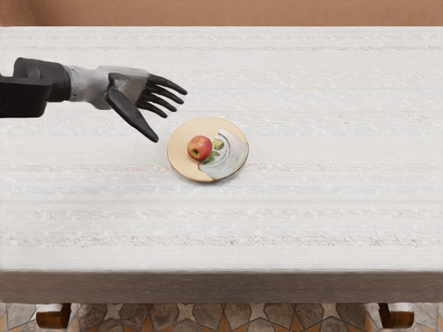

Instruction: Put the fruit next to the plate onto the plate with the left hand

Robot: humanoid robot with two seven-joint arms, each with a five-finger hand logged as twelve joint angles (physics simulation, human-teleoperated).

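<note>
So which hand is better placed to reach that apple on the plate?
Likely the left hand: it hovers open just up-left of the plate, near the apple. The right arm is out of view.

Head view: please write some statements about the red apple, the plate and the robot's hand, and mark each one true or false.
1. The round red apple lies on the round tan plate. True.
2. The dark left hand grasps the apple. False: its fingers are spread, hold nothing and are apart from the apple.
3. The left hand is toward the picture's left of the plate. True.
4. A right arm comes in from the picture's right edge. False: no right arm is in view.
</note>
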